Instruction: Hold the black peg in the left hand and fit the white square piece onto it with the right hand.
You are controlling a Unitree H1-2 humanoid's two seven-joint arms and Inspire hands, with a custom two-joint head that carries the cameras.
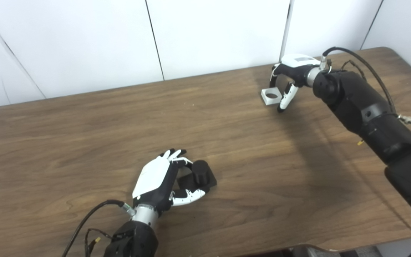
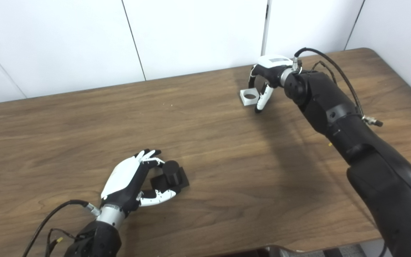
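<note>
The black peg (image 1: 201, 173), a short cylinder on a square black base, rests on the wooden table (image 1: 84, 142) near the front. My left hand (image 1: 157, 178) wraps it from the left, with curled fingers over its far side and the thumb against the near side of the base. The white square piece (image 1: 271, 96), with a round hole in it, lies flat at the far right. My right hand (image 1: 291, 71) arches over it. Its fingers hang behind the piece and its thumb stands just to the right, spread apart. I see no firm contact with the piece.
White wall panels (image 1: 209, 35) rise right behind the table's far edge, close to the right hand. Loose cables (image 1: 366, 67) loop off the right forearm and the left wrist (image 1: 84, 221). Bare wood lies between the two hands.
</note>
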